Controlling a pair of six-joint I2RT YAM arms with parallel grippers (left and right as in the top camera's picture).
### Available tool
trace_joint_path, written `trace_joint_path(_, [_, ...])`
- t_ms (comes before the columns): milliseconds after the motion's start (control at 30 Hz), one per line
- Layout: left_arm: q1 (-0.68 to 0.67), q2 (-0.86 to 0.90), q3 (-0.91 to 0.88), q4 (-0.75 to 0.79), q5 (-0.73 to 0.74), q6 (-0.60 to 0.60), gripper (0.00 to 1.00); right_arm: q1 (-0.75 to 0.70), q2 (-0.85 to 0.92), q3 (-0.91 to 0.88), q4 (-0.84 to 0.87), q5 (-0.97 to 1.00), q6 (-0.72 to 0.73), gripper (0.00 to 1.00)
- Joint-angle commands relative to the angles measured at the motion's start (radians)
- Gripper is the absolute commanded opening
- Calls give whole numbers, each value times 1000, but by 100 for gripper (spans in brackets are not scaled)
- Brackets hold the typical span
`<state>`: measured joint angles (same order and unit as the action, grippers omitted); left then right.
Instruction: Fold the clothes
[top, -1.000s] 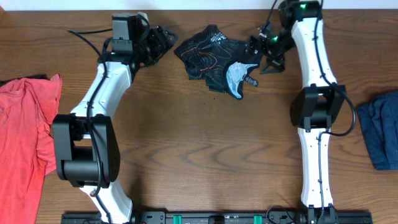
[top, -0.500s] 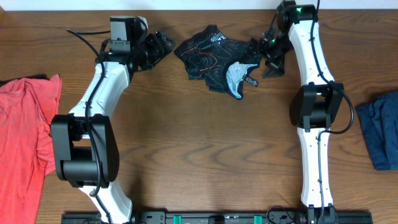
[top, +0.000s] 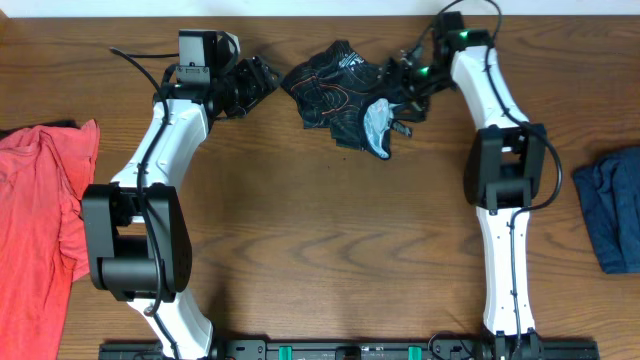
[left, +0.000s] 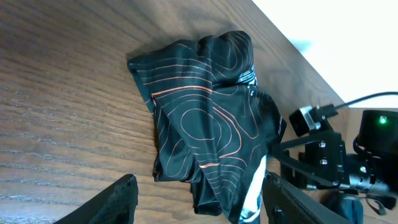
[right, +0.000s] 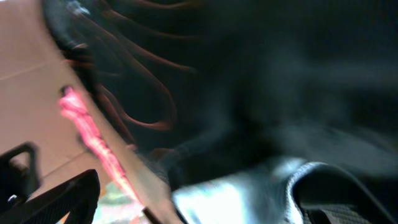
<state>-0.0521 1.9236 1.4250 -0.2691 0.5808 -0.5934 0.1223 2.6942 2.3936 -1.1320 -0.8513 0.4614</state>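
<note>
Grained wood table (top: 320, 240), crumpled black jersey (top: 340, 95); left end effector (top: 259, 80), right end effector (top: 404, 86) both agape, empty.

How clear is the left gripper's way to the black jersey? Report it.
Probably clear. The left gripper is open just short of the jersey, with only bare table between them. The right gripper sits at the jersey's opposite side, out of the way.

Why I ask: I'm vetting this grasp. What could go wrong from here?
The jersey lies bunched, so the open right gripper, close against it, may pinch several layers at once. It also sits near the far edge of the table; a careless pull might drag it off.
</note>
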Motion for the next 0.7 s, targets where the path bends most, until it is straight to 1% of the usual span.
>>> trace_joint_path(0, [4, 5, -3, -11, 14, 37, 66, 66, 73, -91, 54, 53, 71, 99])
trace_joint_path(167, [4, 5, -3, -31, 16, 40, 66, 106, 74, -117, 135, 62, 182, 99])
trace_joint_path(300, [4, 5, -3, -37, 47, 40, 66, 112, 74, -130, 200, 80, 289, 99])
trace_joint_path(333, [4, 5, -3, -37, 56, 40, 67, 112, 74, -136, 226, 82, 308, 96])
trace_joint_path(367, [4, 5, -3, -37, 63, 40, 66, 111, 74, -144, 257, 82, 328, 90])
trace_joint_path(467, [4, 5, -3, -41, 66, 40, 66, 105, 74, -172, 337, 85, 400, 54])
trace_joint_path(500, [4, 5, -3, -45, 67, 40, 66, 102, 74, -182, 359, 90, 423, 48])
trace_joint_path(533, [4, 5, -3, -47, 67, 40, 67, 99, 74, -193, 381, 100, 444, 48])
trace_joint_path(567, [4, 5, -3, -52, 67, 40, 67, 96, 74, -204, 396, 111, 467, 51])
trace_joint_path(600, [4, 5, -3, -57, 67, 40, 66, 93, 74, -219, 416, 122, 492, 51])
trace_joint_path(667, [4, 5, -3, -74, 67, 40, 67, 83, 74, -252, 455, 137, 531, 45])
